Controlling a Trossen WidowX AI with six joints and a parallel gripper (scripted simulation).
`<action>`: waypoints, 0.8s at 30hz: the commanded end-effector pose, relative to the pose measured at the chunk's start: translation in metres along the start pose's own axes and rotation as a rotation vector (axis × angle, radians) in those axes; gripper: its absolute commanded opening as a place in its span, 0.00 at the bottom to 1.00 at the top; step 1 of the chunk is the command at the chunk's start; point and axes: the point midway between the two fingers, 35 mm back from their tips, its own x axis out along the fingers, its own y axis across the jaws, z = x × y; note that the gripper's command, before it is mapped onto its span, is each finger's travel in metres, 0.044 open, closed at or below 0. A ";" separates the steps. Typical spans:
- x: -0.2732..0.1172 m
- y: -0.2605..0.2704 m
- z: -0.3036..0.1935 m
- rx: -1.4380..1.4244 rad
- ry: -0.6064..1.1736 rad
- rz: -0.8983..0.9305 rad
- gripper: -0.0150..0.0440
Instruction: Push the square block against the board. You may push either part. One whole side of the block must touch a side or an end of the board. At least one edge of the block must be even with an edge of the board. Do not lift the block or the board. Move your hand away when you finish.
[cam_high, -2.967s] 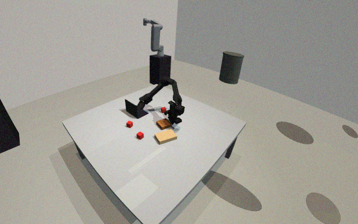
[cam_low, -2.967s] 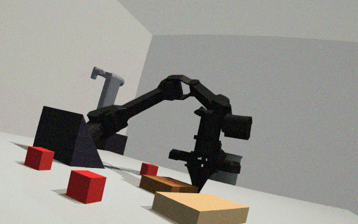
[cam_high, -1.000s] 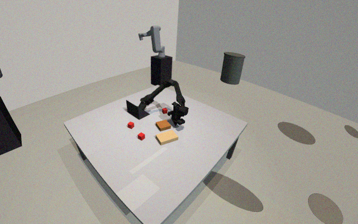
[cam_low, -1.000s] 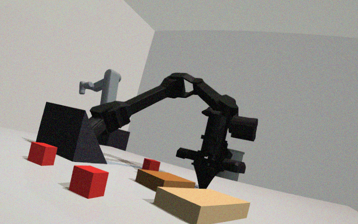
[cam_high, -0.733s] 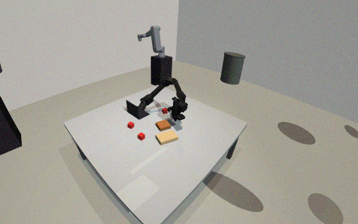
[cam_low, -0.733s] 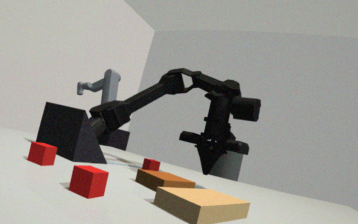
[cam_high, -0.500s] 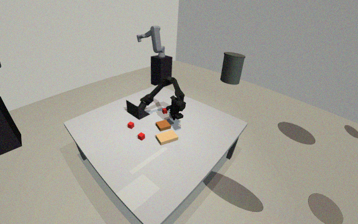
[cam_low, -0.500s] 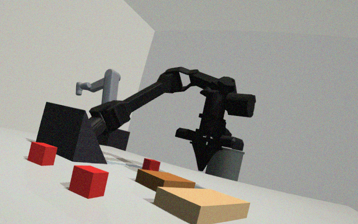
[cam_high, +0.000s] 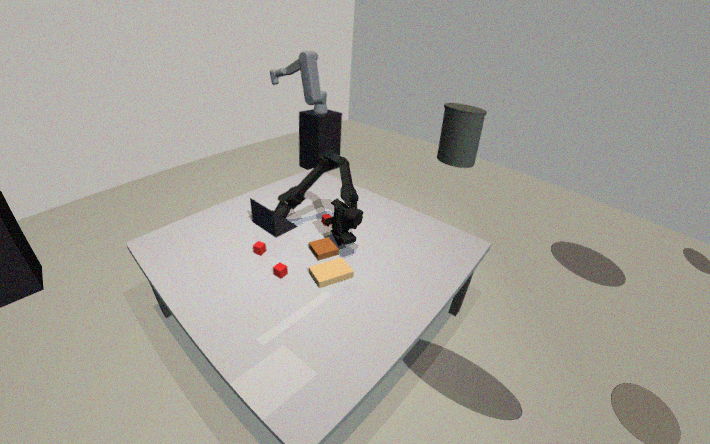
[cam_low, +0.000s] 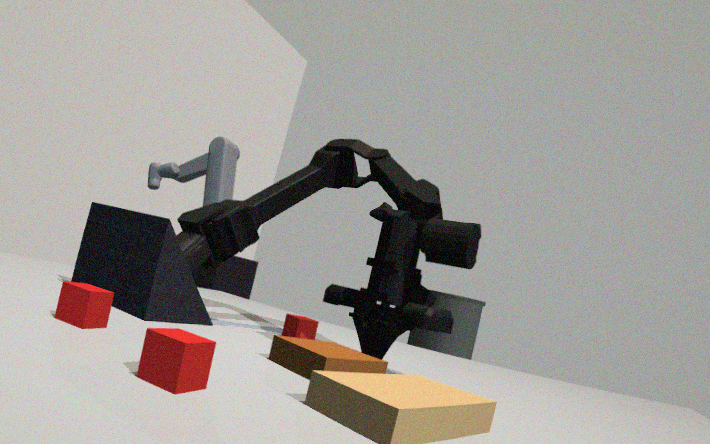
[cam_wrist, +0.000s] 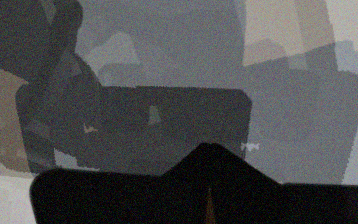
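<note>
The square block (cam_high: 323, 247) (cam_low: 324, 348), orange-brown, lies flat on the table. The board (cam_high: 331, 271) (cam_low: 403, 388), pale tan and larger, lies flat nearer the top camera. A strip of table shows between them in that view, so they are apart. My gripper (cam_high: 342, 243) (cam_low: 373, 356) (cam_wrist: 209, 152) is shut and empty, pointing down low beside the block's right side in the top view. In the exterior view its tips are partly hidden behind the block. Whether they touch it I cannot tell. A brown sliver shows between the fingers in the wrist view.
Two red cubes (cam_high: 259, 247) (cam_high: 280, 270) (cam_low: 83, 305) (cam_low: 176, 361) stand left of the block and board. A third red cube (cam_high: 326, 218) (cam_low: 299, 326) stands behind the block, near the arm. A black wedge-shaped stand (cam_high: 269, 219) (cam_low: 123, 259) is by the arm's base.
</note>
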 end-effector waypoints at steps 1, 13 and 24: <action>0.001 -0.001 -0.004 0.013 -0.005 -0.001 0.25; 0.001 -0.001 -0.019 0.014 -0.003 -0.002 0.25; 0.001 -0.001 -0.033 0.014 -0.003 -0.002 0.25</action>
